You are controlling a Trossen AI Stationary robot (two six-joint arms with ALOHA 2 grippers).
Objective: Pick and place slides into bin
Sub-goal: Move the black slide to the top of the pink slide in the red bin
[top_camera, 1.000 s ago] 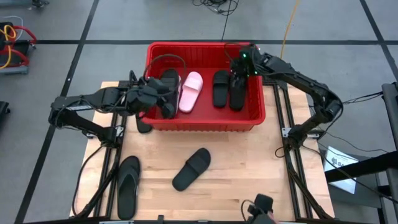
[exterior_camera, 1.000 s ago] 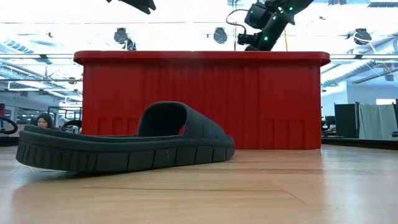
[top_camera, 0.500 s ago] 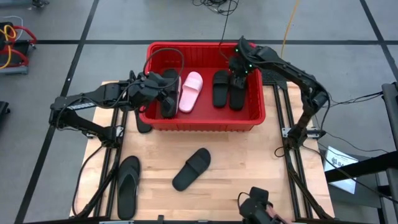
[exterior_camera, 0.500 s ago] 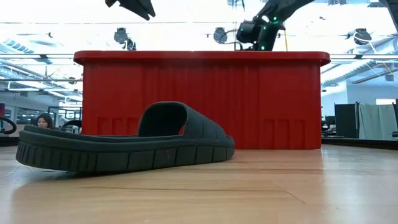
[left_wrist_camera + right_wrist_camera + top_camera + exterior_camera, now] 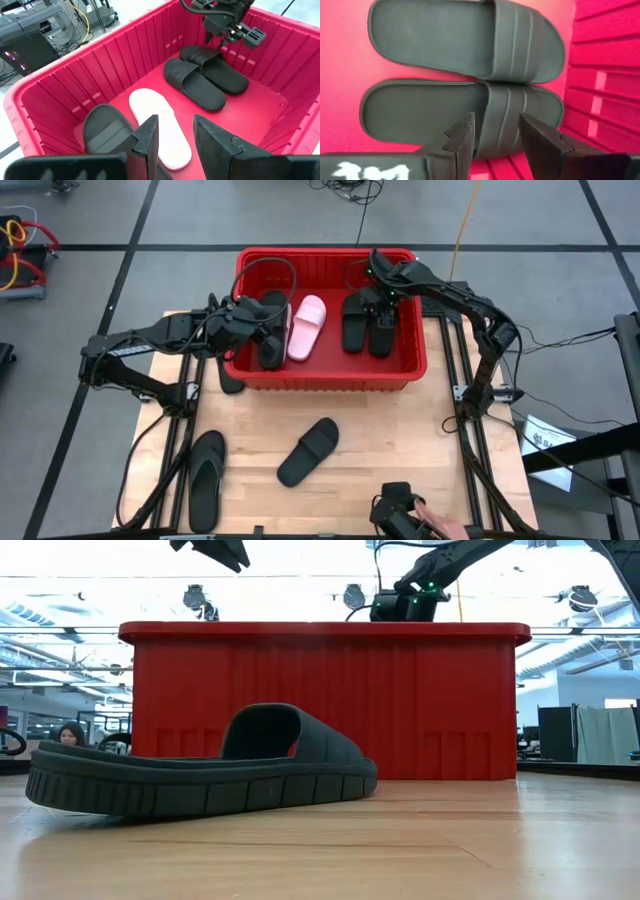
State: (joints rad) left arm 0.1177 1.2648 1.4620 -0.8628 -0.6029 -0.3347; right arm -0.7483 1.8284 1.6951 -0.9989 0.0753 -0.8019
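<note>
Here, large red rectangular plastic bin (image 5: 330, 370) with slotted walls and thick rolled rim at the far end of the light wooden bench (image 5: 420, 440). Inside the bin, five slides: a pair of black wide-strap slides (image 5: 366, 323) side by side and touching toward the right wall, a pale pink slide (image 5: 306, 327) near the middle, and a black slide (image 5: 271, 330) just beside the pink one toward the left wall, partly covering a second pink one. Outside the bin, on the bench nearer the front edge: a black wide-strap slide (image 5: 308, 451) lying at an angle below the bin's front wall, and a black thong flip-flop (image 5: 206, 479) off toward the bench's left front corner; part of another dark sandal (image 5: 231, 380) showing just outside the bin's left front corner. Left gripper (image 5: 172, 137) hovering above the bin's left side, over the black and pink slides, fingers (image 5: 148, 137) spread and empty. Right gripper (image 5: 495, 135) above the bin's right half, directly over the black pair, fingers (image 5: 462, 137) likewise spread apart, pinching nothing.
</note>
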